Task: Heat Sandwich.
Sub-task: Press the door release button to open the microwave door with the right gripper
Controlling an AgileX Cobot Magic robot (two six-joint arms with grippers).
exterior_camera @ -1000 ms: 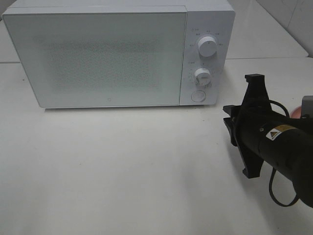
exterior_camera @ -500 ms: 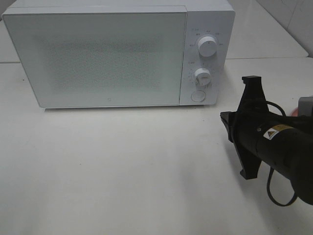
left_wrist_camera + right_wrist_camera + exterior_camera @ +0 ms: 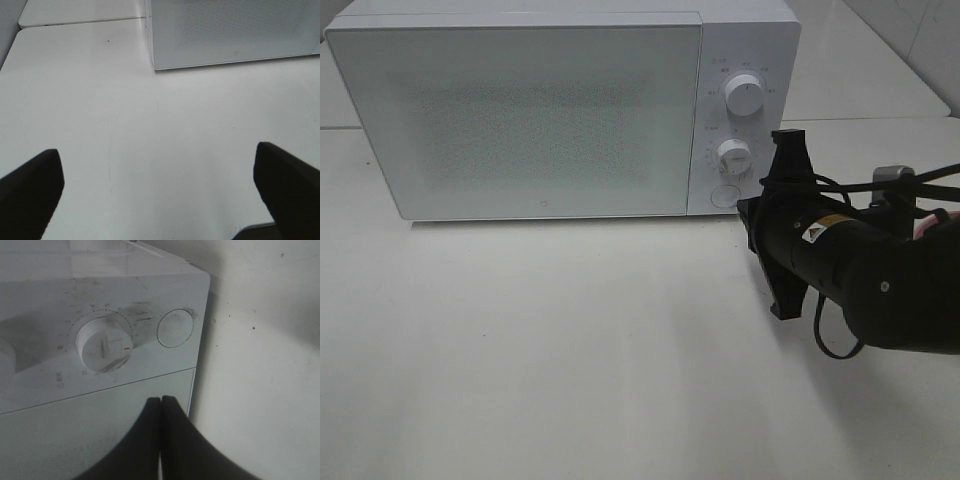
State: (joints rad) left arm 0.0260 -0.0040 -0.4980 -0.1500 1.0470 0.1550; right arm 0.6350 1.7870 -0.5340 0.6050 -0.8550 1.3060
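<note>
The sandwich is out of view in every frame. A white microwave (image 3: pixel 540 120) stands at the back of the table with its door closed. My right gripper (image 3: pixel 748 215) is shut with nothing in it. It points at the microwave's control panel, close to the round button (image 3: pixel 724 196). In the right wrist view its closed fingertips (image 3: pixel 161 402) sit just short of the panel, below the lower knob (image 3: pixel 104 346) and the round button (image 3: pixel 175 328). My left gripper (image 3: pixel 156 150) hangs wide open over bare table in front of the microwave's left corner (image 3: pixel 152 65).
The microwave has an upper knob (image 3: pixel 744 96) and a lower knob (image 3: pixel 732 156) above the button. The white table (image 3: pixel 570 340) stretches in front of it. The right arm's black body and cable (image 3: pixel 860 275) cover the right side of the table.
The right arm has swung left and toward the microwave's control panel, and its jaws have stayed closed. The left gripper stays open.
</note>
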